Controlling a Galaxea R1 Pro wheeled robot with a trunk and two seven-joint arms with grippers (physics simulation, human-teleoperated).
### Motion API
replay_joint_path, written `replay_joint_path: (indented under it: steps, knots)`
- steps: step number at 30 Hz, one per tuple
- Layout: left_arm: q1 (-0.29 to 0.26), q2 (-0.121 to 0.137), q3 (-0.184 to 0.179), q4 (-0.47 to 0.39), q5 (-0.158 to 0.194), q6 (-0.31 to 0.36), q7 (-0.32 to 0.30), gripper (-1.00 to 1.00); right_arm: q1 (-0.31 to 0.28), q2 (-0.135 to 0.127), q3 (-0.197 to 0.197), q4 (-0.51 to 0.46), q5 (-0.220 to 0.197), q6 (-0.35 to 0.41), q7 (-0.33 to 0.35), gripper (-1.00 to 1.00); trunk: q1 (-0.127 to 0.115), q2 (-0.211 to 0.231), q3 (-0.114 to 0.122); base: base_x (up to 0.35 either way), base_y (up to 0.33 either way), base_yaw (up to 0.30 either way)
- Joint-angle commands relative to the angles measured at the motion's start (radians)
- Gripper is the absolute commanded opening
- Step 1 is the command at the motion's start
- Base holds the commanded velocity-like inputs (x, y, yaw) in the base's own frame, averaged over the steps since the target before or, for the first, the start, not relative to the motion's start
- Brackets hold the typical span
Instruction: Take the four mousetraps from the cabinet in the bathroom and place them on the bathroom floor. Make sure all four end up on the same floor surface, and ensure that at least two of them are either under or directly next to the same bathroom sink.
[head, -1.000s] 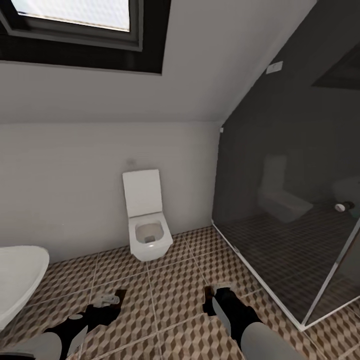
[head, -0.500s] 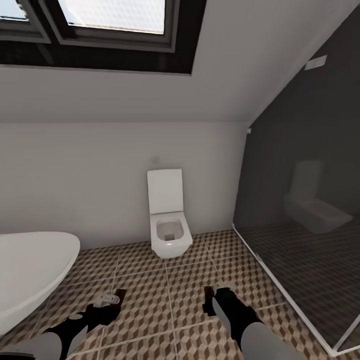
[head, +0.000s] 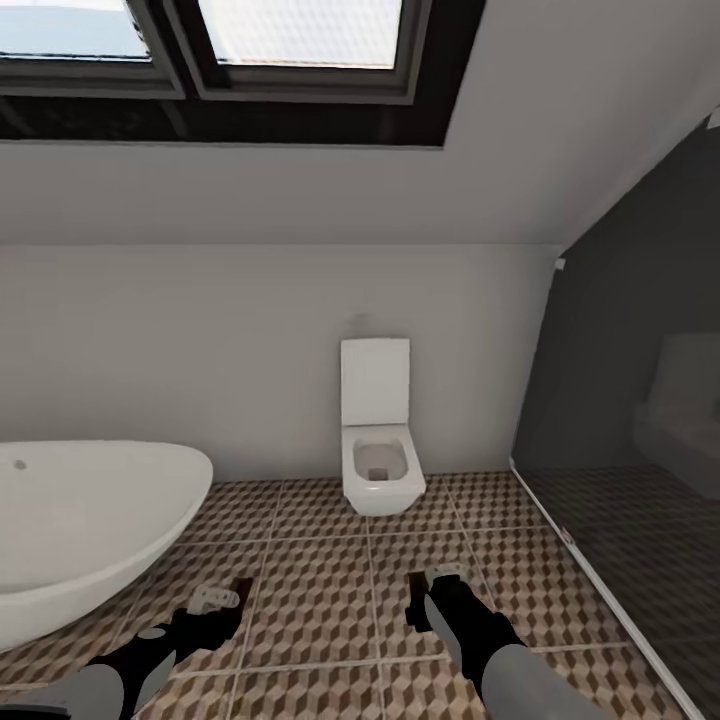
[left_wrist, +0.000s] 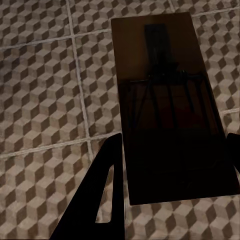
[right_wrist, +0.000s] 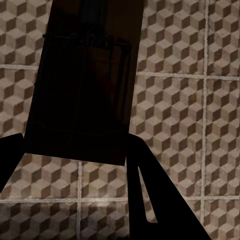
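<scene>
Cube-patterned bathroom floor (head: 320, 590) runs to the far toilet (head: 380, 455), bathtub (head: 80, 530) on your left. Your left gripper (head: 222, 598) is clamped on a mousetrap (left_wrist: 167, 107); your right gripper (head: 432, 592) grips another mousetrap (right_wrist: 82, 85), above the tiles.

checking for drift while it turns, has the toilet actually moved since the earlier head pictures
No. The toilet sits further right in the head view, but the wall behind it and the bathroom floor tiles shifted with it, so the camera turned left.
</scene>
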Motion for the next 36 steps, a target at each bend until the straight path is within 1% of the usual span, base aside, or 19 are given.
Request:
replay_joint_path:
  steps: [1,5,9,12,14,15,16,17,19,20,22,23,25,27,29,30,31,34,36]
  knots:
    - [-0.001,0.000,-0.007,0.001,-0.001,-0.005,0.002,-1.00,0.000,0.000,0.003,-0.002,-0.001,0.006,-0.003,-1.00,0.000,-0.001,-0.001,0.000,0.000,0.300]
    - [-0.001,-0.005,-0.007,0.002,-0.006,-0.005,0.002,-1.00,0.000,0.000,0.003,-0.002,-0.002,0.006,-0.003,-1.00,0.000,-0.001,-0.001,0.000,0.000,0.300]
    - [-0.001,-0.019,-0.009,0.001,-0.014,0.003,0.001,-1.00,0.000,0.000,0.002,-0.002,0.000,0.006,-0.003,-1.00,0.000,-0.001,-0.001,0.000,0.000,0.300]
    - [-0.001,-0.015,-0.011,0.002,-0.011,0.008,0.001,-1.00,0.000,0.000,0.003,-0.002,0.000,0.006,-0.003,-1.00,0.000,-0.001,-0.001,0.000,0.000,0.300]
    - [-0.001,0.004,-0.011,0.005,-0.008,0.006,0.001,-1.00,0.000,0.000,0.004,-0.002,-0.001,0.006,-0.003,-1.00,0.000,-0.001,-0.001,0.000,0.000,0.300]
    - [-0.001,0.023,-0.011,0.011,-0.006,0.003,0.002,-1.00,0.000,0.000,0.004,-0.002,-0.001,0.006,-0.003,-1.00,0.000,-0.001,-0.001,0.000,0.000,0.300]
    - [0.000,0.033,-0.011,0.014,-0.005,0.002,0.002,-1.00,0.000,0.000,0.004,-0.002,-0.001,0.006,-0.003,-1.00,0.000,-0.001,-0.001,0.000,0.000,0.300]
    - [0.002,0.053,-0.011,0.018,-0.002,-0.001,0.002,-1.00,0.000,0.000,0.004,-0.001,-0.002,0.006,-0.003,-1.00,0.000,-0.001,-0.001,0.000,0.000,0.300]
    - [0.004,0.075,-0.008,0.020,0.003,-0.003,0.002,-1.00,0.000,0.000,0.004,0.001,-0.002,0.006,-0.003,-1.00,0.000,-0.001,-0.001,0.000,0.000,0.300]
    - [0.005,0.080,-0.007,0.021,0.006,-0.004,0.002,-1.00,0.000,0.000,0.004,0.001,-0.003,0.006,-0.003,-1.00,0.000,-0.001,-0.001,0.000,0.000,0.300]
    - [0.007,0.090,-0.006,0.023,0.020,-0.005,0.002,-1.00,0.000,0.000,0.004,0.003,-0.004,0.006,-0.002,-1.00,0.000,-0.001,-0.001,0.000,0.000,0.300]
    - [0.010,0.093,-0.005,0.023,0.033,-0.005,0.002,-1.00,0.000,0.000,0.004,0.007,-0.005,0.006,-0.002,-1.00,0.000,-0.001,-0.001,0.000,0.000,0.300]
    - [0.011,0.095,-0.005,0.023,0.048,-0.006,0.002,-1.00,0.000,0.000,0.004,0.018,-0.005,0.004,-0.001,-1.00,0.000,-0.001,-0.001,0.000,0.000,0.300]
    - [0.014,0.095,-0.005,0.023,0.072,-0.007,0.002,-1.00,0.000,0.000,0.004,0.046,-0.004,-0.005,0.000,-1.00,0.000,-0.001,-0.001,0.000,0.000,0.300]
    - [0.015,0.095,-0.004,0.023,0.092,-0.016,0.002,-1.00,0.000,0.000,0.004,0.086,-0.004,-0.032,0.001,-1.00,0.000,-0.001,-0.001,0.000,0.000,0.300]
    - [0.015,0.094,-0.004,0.023,0.104,-0.026,0.002,-1.00,0.000,0.000,0.004,0.119,-0.004,-0.059,0.002,-1.00,0.000,-0.001,-0.001,0.000,0.000,0.300]
    - [0.015,0.094,-0.004,0.023,0.108,-0.031,0.002,-1.00,0.000,0.000,0.004,0.138,-0.003,-0.075,0.002,-1.00,0.000,-0.001,-0.001,0.000,0.000,0.300]
    - [0.016,0.089,-0.004,0.024,0.128,-0.047,0.002,-1.00,0.000,0.000,0.005,0.236,0.002,-0.160,0.000,-1.00,0.000,-0.001,-0.001,0.000,0.000,0.300]
    - [0.016,0.088,-0.003,0.024,0.136,-0.050,0.002,-1.00,0.000,0.000,0.005,0.265,0.008,-0.186,0.000,-1.00,0.000,-0.001,-0.001,0.000,0.000,0.300]
